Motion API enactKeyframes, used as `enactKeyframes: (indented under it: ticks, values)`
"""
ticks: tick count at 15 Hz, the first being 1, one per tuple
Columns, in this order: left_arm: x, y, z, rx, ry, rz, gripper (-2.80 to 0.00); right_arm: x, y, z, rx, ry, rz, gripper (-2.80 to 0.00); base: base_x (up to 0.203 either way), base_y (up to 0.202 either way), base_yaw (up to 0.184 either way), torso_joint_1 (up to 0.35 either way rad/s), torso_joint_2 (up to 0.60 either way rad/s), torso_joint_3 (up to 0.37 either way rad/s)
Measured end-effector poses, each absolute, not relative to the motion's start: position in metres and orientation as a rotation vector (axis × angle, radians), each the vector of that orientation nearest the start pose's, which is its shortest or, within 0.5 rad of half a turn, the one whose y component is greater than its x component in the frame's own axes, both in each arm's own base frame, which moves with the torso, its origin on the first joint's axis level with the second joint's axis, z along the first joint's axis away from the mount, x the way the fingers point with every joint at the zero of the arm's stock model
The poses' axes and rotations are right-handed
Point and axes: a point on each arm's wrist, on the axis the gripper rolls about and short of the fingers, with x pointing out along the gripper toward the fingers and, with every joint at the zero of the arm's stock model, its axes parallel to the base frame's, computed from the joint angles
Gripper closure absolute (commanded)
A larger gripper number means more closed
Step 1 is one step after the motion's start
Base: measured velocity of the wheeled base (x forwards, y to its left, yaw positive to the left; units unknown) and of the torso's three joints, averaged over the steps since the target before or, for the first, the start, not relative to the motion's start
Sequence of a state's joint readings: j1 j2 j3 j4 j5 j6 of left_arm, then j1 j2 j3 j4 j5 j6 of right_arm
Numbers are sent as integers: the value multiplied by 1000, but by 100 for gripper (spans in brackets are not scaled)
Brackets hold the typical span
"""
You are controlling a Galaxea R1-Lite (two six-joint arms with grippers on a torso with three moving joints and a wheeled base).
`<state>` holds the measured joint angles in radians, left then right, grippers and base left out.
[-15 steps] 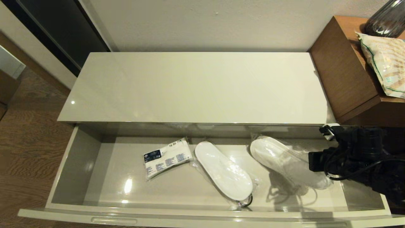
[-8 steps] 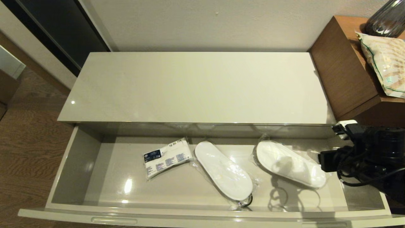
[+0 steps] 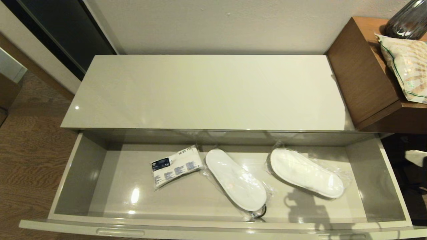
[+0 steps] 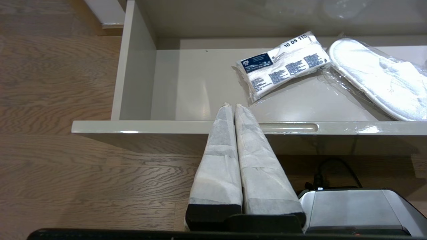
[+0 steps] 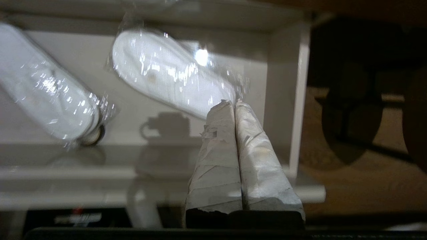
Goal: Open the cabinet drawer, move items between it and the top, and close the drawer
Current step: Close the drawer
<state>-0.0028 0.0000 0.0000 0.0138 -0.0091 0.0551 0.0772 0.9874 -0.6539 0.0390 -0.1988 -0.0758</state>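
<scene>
**Drawer open, three items inside, left arm out of the head view**

Cut off: near-right corner of the cabinet drawer [image 3: 63, 173] and part of its front lip, left finger recess [image 3: 120, 232] wholly in view. Only part of the right gripper visible from the head. Left gripper [image 4: 233, 106] seen from its wrist only, fingers pressed together, empty, low before the drawer front. Right gripper [image 5: 230, 102] likewise closed on nothing, near the drawer's right end wall. Printed packet [image 3: 176, 165] flat on the drawer floor, left of centre, long axis slightly tilted, blue label toward the left. Middle slipper [image 3: 235, 179] diagonal, back-left to front-right. Right slipper [image 3: 306, 172] same slant, apart from it. Top [image 3: 206, 90] bare, glossy. Snack bag [image 3: 405, 68] on the brown worktop [image 3: 363, 73], partly cropped.
</scene>
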Motion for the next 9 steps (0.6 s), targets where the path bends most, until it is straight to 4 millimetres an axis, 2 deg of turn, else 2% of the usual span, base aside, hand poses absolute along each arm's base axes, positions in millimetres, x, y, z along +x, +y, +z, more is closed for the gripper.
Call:
enactKeyframes:
  ticks: [2, 3, 5, 7, 9]
  values:
    - [-23, 0, 74, 55, 13, -13, 0, 63, 0, 235, -85, 424, -128, 0, 0, 0, 0, 0, 0, 0]
    - [-23, 0, 74, 55, 13, -12, 0, 38, -2, 229, -56, 482, -140, 0, 0, 0, 0, 0, 0, 0]
    - [-23, 0, 74, 55, 13, -12, 0, -1, -5, 196, 30, 667, -174, 0, 0, 0, 0, 0, 0, 0]
    - [-23, 0, 74, 55, 13, -12, 0, -16, -4, 169, 122, 802, -153, 0, 0, 0, 0, 0, 0, 0]
    - [-23, 0, 74, 54, 13, -13, 0, -18, -2, 150, 179, 884, -85, 0, 0, 0, 0, 0, 0, 0]
